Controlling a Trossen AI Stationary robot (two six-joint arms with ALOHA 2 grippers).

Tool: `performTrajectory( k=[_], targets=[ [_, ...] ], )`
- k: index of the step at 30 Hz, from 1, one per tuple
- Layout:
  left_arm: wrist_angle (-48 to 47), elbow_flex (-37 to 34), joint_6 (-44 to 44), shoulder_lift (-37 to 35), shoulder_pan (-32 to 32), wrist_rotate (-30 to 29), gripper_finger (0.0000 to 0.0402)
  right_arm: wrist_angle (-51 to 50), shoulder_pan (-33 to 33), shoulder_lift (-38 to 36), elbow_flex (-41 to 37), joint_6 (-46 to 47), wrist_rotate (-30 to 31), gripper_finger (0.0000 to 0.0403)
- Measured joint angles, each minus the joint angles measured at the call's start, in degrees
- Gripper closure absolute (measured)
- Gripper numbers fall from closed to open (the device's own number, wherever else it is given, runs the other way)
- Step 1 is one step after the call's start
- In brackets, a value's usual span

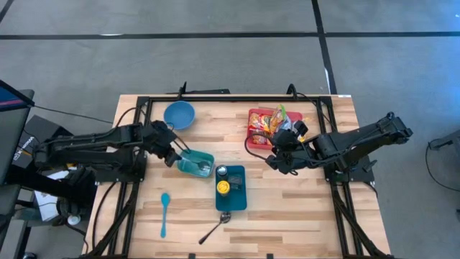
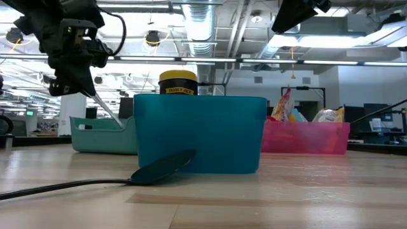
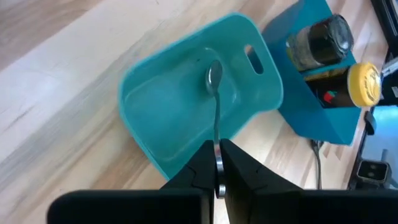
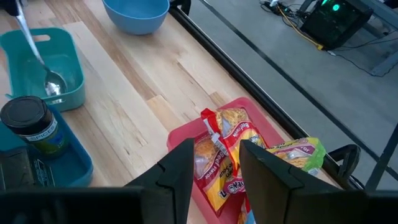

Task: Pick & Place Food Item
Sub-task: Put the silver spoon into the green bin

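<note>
My left gripper (image 3: 216,177) is shut on a metal spoon (image 3: 215,106) above the near rim of a teal tray (image 3: 161,118), left of the table's middle (image 1: 195,164). The spoon's bowl (image 4: 55,84) is down inside the tray. Snack packets (image 4: 227,155) lie in a red bin (image 1: 259,128) at the far right. My right gripper (image 4: 214,171) hovers open above that bin, nothing between its fingers, the packets showing below the gap. My left gripper pinches the spoon's handle near its free end (image 3: 217,163) between its two fingertips. The fingers slant down from the table's left, in line with the handle. The spoon slopes down away from the fingers (image 2: 105,105), its bowl low in the teal tray.
A blue bin (image 1: 231,188) with a yellow-lidded jar (image 1: 223,188) and a dark-lidded jar (image 1: 222,171) stands beside the tray. A blue bowl (image 1: 179,114) sits at the far left. A light blue spoon (image 1: 164,212) and a second metal spoon (image 1: 215,228) lie near the front edge.
</note>
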Motion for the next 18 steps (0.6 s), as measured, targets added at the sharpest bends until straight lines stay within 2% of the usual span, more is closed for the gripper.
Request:
performTrajectory(
  k=[11,18],
  targets=[
    [3.4,0.0,6.0,5.2,6.3,8.1,0.0395,0.0,0.0,0.0,0.0,0.0,-0.8,0.0280],
    [3.7,0.0,7.7,7.0,8.7,9.1,0.0393,0.0,0.0,0.0,0.0,0.0,-0.8,0.0280]
  ],
)
